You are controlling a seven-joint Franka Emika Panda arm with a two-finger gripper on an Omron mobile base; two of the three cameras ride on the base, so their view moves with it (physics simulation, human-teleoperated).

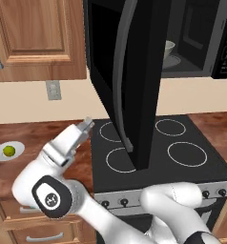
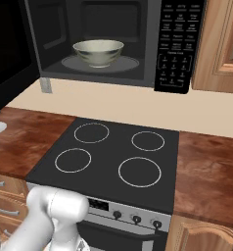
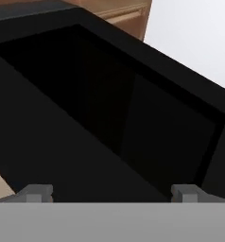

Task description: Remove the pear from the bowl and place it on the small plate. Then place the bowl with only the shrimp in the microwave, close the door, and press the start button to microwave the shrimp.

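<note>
The microwave is standing open above a black four-ring cooktop, and the bowl is sitting upright on the round turntable inside the cavity, near its middle; in the left base view a sliver of the same bowl is showing past the edge of the door. The shrimp is probably lying inside the bowl, but the rim is hiding the contents, so this cannot be told. The door is hanging swung out toward the camera, edge-on, with its long curved grey handle running down the outer face. The keypad is occupying the right side of the microwave front. On the wooden bench to the left of the cooktop, the small plate is lying flat with the pear resting on it. The claw is pointing up toward the lower left of the door's outer face, apart from the bench below it. In the hand view the fingertips are standing well apart, empty, at the two sides of the frame, with the dark window of the door lying close ahead.
</note>
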